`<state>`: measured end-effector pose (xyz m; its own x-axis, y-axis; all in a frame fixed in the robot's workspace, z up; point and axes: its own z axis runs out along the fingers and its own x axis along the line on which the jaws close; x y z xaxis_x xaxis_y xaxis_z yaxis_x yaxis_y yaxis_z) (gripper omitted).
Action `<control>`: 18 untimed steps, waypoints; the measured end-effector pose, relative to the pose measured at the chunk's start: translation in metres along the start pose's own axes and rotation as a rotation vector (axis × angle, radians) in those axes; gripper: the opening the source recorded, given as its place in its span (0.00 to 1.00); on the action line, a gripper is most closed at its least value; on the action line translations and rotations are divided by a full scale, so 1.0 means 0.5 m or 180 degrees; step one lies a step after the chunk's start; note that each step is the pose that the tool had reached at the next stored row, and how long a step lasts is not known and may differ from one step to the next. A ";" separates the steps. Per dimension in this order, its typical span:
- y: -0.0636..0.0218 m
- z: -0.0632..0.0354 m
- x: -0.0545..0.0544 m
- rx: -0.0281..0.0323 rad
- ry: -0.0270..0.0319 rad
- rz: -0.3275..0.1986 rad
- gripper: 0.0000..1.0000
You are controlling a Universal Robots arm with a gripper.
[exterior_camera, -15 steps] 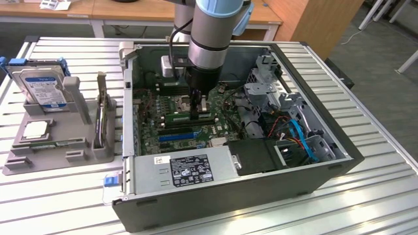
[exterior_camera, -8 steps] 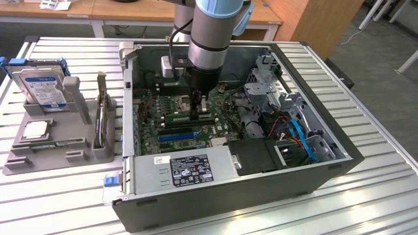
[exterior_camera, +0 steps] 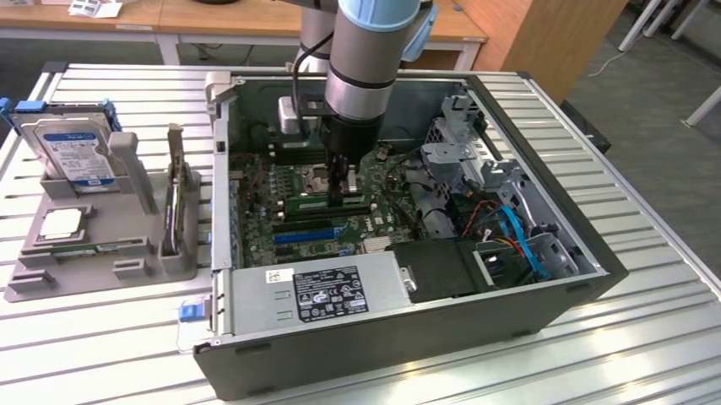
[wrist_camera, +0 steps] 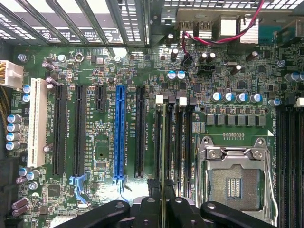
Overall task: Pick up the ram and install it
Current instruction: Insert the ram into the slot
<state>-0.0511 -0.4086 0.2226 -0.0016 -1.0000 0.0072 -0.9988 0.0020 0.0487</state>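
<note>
The tool is clenched on the ram, held edge-on over a slot beside the socket. Installing is in hand; seating it, I judge, needs the ram square to that slot.

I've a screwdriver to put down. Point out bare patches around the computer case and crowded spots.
Bare: table slats nearer the camera than the grey tray, and along the case on the exterior view's right. Crowded: the tray and the motherboard under the gripper.
</note>
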 end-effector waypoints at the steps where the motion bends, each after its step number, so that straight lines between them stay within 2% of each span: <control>1: 0.000 0.000 0.000 0.0000 0.0000 -0.0001 0.14; 18: 0.001 0.002 0.000 0.0001 0.0000 0.0000 0.14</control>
<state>-0.0515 -0.4086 0.2217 -0.0015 -1.0000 0.0072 -0.9988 0.0018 0.0483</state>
